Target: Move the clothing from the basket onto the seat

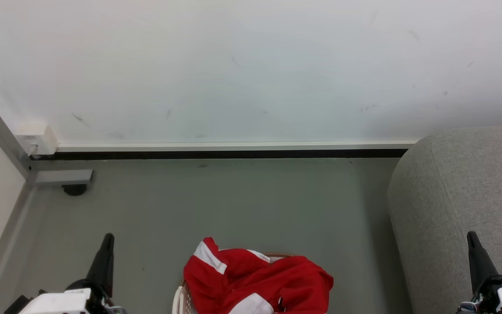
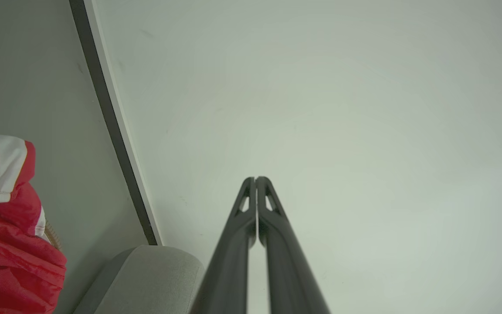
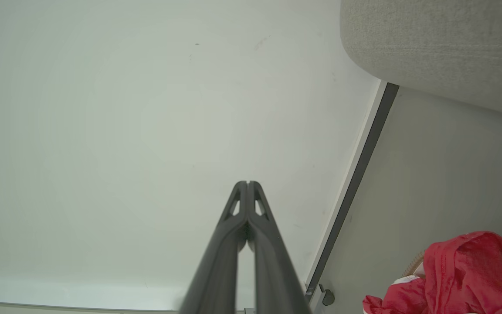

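Both clenched empty, left hand (image 1: 107, 240) and right hand (image 1: 472, 238) flank the clothing (image 1: 257, 279).

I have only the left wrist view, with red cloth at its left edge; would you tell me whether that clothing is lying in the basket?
Observer: Yes. In the head view the clothing is heaped in the basket and spills over its rim.
Operator: Thank you. On which side of the basket is the seat?
Observer: The seat stands to the robot's right of the basket, with a strip of bare floor between them.
Operator: And how is the right gripper?
Observer: The right gripper has its jaws shut on nothing, well clear of the clothing.
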You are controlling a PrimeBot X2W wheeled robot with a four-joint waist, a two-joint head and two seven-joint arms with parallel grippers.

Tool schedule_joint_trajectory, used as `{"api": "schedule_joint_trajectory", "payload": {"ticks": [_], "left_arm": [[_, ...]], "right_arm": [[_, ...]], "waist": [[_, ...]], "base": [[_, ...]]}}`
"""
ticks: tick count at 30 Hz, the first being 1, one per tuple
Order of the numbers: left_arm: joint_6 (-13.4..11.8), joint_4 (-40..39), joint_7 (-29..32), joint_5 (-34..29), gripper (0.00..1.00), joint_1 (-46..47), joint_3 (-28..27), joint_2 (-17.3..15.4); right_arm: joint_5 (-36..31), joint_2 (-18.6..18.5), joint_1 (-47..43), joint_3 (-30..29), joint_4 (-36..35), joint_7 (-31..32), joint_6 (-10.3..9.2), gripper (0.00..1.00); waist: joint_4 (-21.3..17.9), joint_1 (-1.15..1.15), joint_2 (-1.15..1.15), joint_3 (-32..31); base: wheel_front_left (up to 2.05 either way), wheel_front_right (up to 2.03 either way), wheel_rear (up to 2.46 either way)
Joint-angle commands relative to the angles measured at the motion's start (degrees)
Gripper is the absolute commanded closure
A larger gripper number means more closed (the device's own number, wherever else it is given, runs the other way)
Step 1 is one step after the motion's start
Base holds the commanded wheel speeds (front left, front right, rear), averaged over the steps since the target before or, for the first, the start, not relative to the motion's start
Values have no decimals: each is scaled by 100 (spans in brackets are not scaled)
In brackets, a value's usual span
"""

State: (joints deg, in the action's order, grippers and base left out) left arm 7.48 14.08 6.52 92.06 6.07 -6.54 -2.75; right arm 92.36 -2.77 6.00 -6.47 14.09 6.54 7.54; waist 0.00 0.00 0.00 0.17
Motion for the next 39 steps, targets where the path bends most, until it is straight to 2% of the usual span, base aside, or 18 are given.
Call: {"api": "schedule_joint_trajectory", "payload": {"ticks": [1, 5, 6, 13, 19, 25, 39], "left_arm": [[14, -16, 13, 69, 100, 62, -4, -43], [14, -16, 13, 69, 100, 62, -4, -43], [0, 15, -5, -3, 0, -7, 2, 4], [-1, 156, -141, -98, 0, -93, 159, 41], [-1, 187, -311, -322, 0, -52, 309, 35], [0, 242, -471, -775, 0, -20, 464, 29], [-39, 281, -826, -2309, 0, -1, 767, 15]], "right_arm": [[-6, -37, 84, -18, -23, 4, -17, 100], [-6, -37, 84, -18, -23, 4, -17, 100], [0, 3, -8, 2, 15, -3, 0, 0], [-74, 52, -160, 75, 93, -141, 0, 0], [-459, 39, -210, 125, 39, -311, -1, 0], [-1165, 24, -235, 140, -15, -471, -1, 0], [-3105, -41, -358, 335, -128, -827, -2, 0]], "waist": [[0, 0, 0, 0], [0, 0, 0, 0], [0, 0, 0, 0], [3, 0, 0, 3], [7, 0, 0, 2], [11, 0, 0, -9], [49, 0, 0, -75]], "base": [[0, 0, 0], [0, 0, 0], [0, 0, 0], [0, 0, 0], [0, 0, 0], [0, 0, 0], [0, 0, 0]]}}
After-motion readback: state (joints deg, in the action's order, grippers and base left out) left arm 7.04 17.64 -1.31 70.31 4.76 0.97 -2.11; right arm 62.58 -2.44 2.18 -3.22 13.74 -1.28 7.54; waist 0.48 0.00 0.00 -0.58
